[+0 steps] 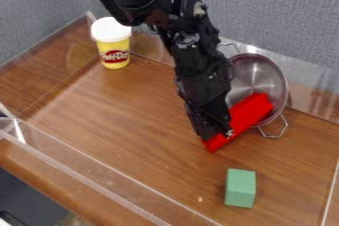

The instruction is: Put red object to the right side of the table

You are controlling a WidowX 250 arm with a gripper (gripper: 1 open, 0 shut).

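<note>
Red object (248, 118) sat right of centre in the frame, long block lying at an angle, lower end toward the front, upper end tucked by the steel pot (255, 79) and its wire handle. Looked to be touching the pot's rim, tho I couldn't be sure from where I stood. Gripper (212, 131) was down on the block's lower-left end, pointing nearly straight at the table (93, 111). Jaws were pinched in close to fully shut, apparently nipping the block's near end; the exact contact was hidden behind the black fingers, so whether it gripped or just pressed I couldn't say.

Step in hand, as I read it: the carry/drag of the block beside the pot, roughly mid-way. Block wasn't at the right wall. Next move would call for holding the block beside the pot, in front of its left side, and keeping off the green cube (240, 186) lower right. Yellow tub (111, 42) stood upper left, well apart.
</note>
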